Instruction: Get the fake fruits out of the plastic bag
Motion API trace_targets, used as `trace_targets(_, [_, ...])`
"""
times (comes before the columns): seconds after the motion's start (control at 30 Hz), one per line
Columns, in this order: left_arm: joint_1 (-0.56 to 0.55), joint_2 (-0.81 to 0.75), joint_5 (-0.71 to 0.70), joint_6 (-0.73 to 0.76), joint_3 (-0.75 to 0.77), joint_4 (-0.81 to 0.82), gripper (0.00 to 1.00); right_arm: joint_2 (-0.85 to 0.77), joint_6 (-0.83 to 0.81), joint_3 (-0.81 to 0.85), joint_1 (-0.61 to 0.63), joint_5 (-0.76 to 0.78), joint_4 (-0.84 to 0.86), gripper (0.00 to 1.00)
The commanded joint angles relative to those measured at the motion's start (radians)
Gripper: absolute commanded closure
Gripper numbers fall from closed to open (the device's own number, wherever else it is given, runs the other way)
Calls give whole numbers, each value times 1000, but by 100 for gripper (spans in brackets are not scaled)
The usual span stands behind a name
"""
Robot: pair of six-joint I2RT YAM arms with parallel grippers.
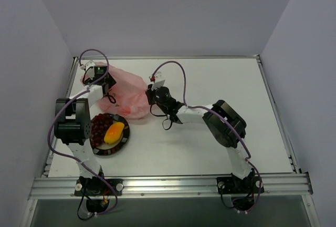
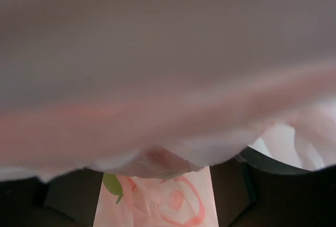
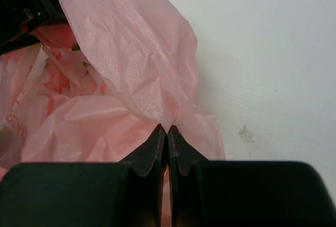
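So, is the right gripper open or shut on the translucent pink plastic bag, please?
Shut on it: the black fingers of the right gripper meet, pinching a fold of the pink plastic bag.

Blurred pink plastic bag (image 2: 168,132), close up

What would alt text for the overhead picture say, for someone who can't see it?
Two robot arms meet at a crumpled pink bag at the table's far left, the left gripper at its left end, the right gripper pinching its right edge. Just nearer, a black-rimmed plate holds grapes and a mango.
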Motion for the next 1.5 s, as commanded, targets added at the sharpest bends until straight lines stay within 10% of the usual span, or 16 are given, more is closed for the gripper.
trace_targets(0.0, [-21,-125,100,-56,-10,8,82,12,-19,68,-7,-11,2,99])
trace_targets(0.6, [-30,-230,594,-156,-140,14,85,125,124,282,-119,-202,-137,100])
trace_targets(0.83, [-24,-205,534,-110,-148,-59,17,67,113,173,-113,-157,-119,100])
trace_targets(0.93, [-25,-214,528,-109,-152,-61,4,42,104,133,-111,-140,-111,100])
trace_targets(1.3, [-171,-492,202,51,-169,-243,0,-10,99,84,-108,-125,-97,100])
trace_targets(1.47, [-300,-515,57,105,-119,-276,27,-13,101,85,-108,-125,-97,100])
